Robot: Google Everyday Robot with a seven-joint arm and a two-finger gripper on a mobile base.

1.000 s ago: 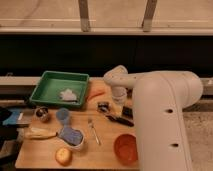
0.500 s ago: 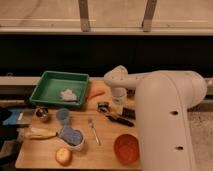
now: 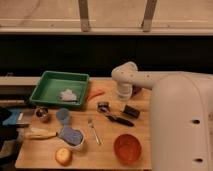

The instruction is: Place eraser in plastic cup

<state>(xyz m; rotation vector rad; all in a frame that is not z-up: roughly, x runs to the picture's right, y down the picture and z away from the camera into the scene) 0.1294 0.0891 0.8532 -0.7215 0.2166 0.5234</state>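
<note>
The eraser (image 3: 131, 111), a small flat black block, lies on the wooden table right of centre. My gripper (image 3: 123, 98) hangs from the white arm just above and to the left of it, shut. I cannot tell whether it touches the eraser. The plastic cup (image 3: 63, 115), small and pale blue, stands well to the left, in front of the green tray.
A green tray (image 3: 50, 82) sits at the back left with an orange carrot-like piece (image 3: 96, 93) beside it. Also on the table are a dark metal cup (image 3: 41, 114), a black-handled utensil (image 3: 118, 119), a fork (image 3: 93, 130), an orange bowl (image 3: 127, 148) and a white bowl (image 3: 71, 137).
The arm has moved to the right and the gripper has risen a little but stays over the same spot by the eraser. The things on the table lie as before.
</note>
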